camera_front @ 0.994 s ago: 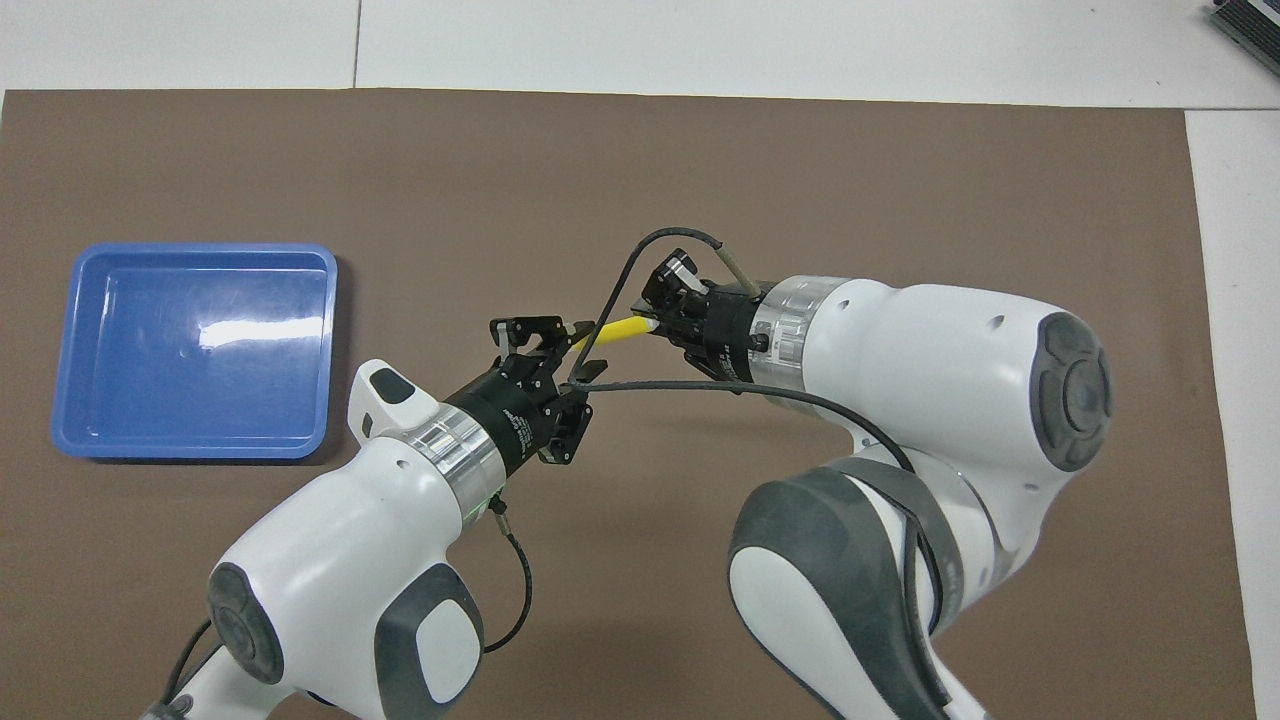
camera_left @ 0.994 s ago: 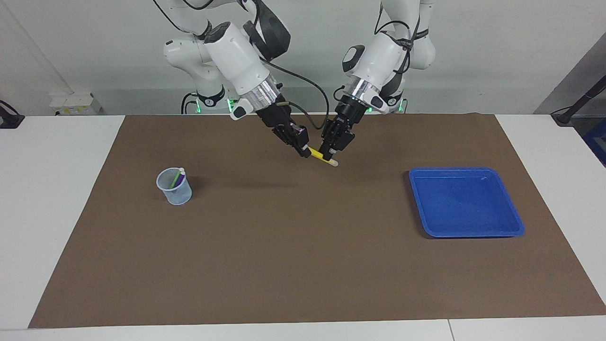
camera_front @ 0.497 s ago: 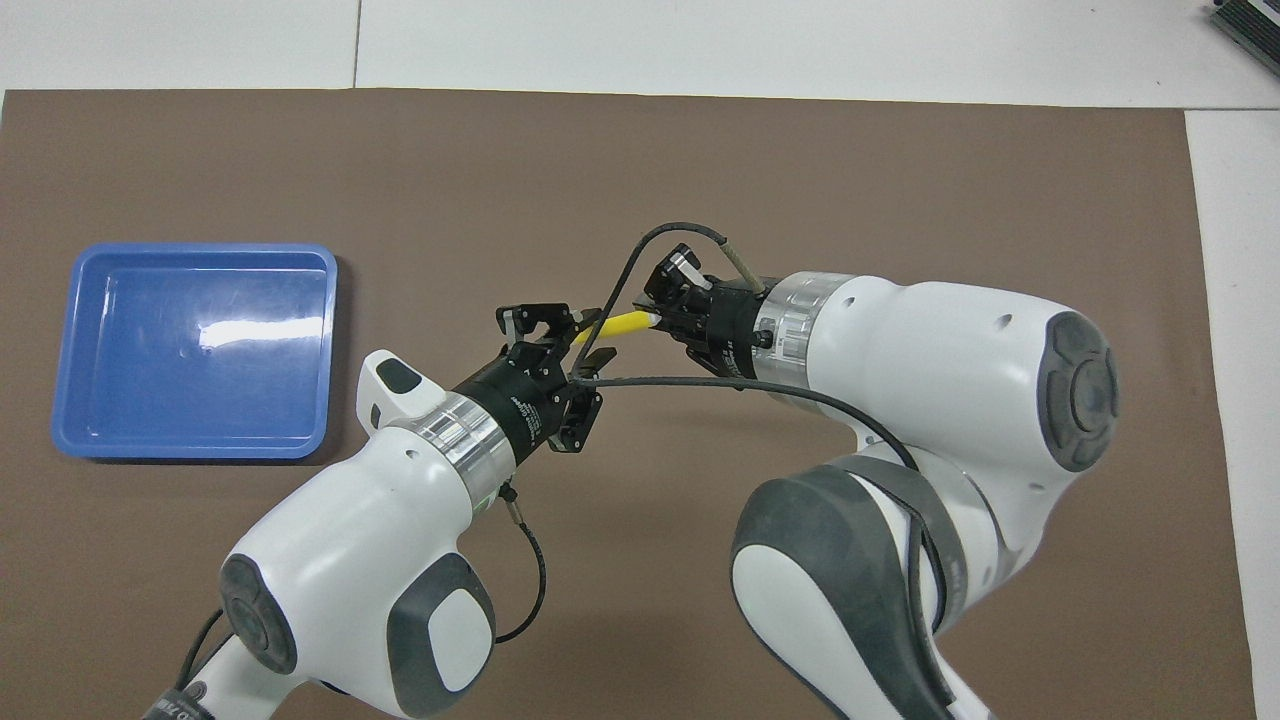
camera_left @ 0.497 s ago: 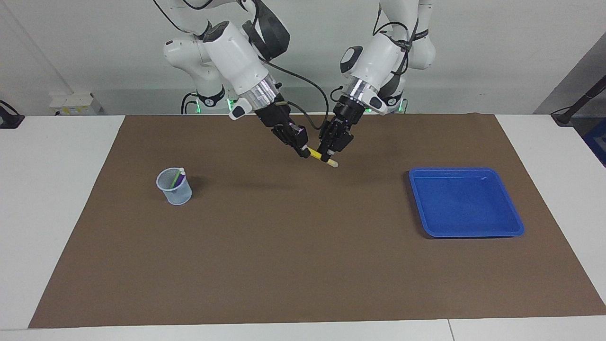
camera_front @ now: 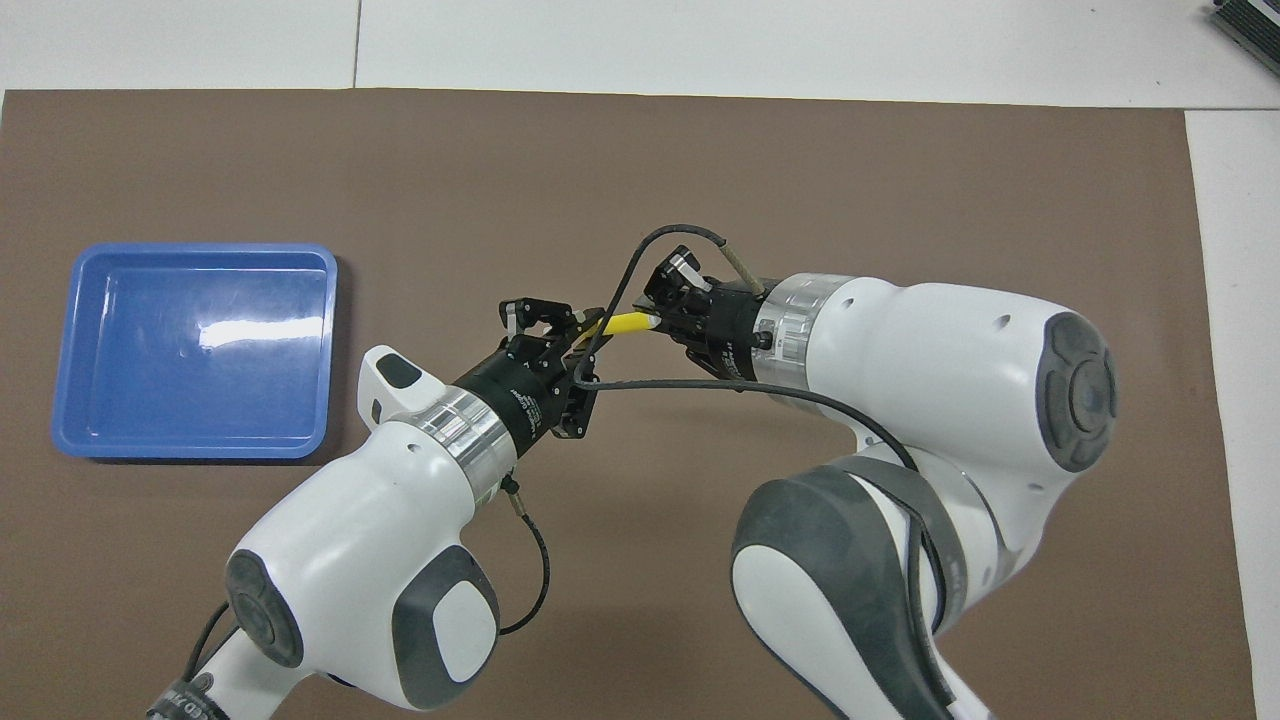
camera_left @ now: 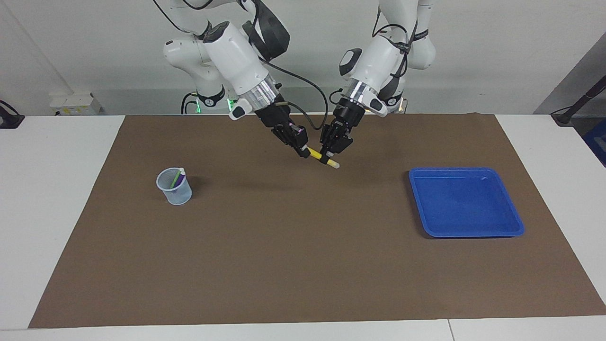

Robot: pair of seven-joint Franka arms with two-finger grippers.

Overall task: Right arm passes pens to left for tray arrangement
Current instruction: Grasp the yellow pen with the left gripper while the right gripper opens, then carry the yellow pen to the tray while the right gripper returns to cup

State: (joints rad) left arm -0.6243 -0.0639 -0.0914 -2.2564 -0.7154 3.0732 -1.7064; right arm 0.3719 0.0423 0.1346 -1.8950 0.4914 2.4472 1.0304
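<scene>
1. The right gripper (camera_left: pixel 303 152) hangs over the middle of the brown mat (camera_left: pixel 303 265), clenched on one end of the yellow pen (camera_left: pixel 316 154).
2. The left gripper (camera_left: pixel 326 158) meets it from the tray's end, its fingers closed on the same pen just beside the right gripper.
3. The pen slants between the two grippers in the air, its pale tip (camera_left: pixel 334 165) poking out past the left gripper.
4. The blue tray (camera_left: pixel 466 202) lies on the mat well apart from both grippers, toward the left arm's end.
5. A small plastic cup (camera_left: pixel 174 186) stands well apart toward the right arm's end, with the green pen (camera_left: pixel 177 177) and the purple pen (camera_left: pixel 181 180) in it.
</scene>
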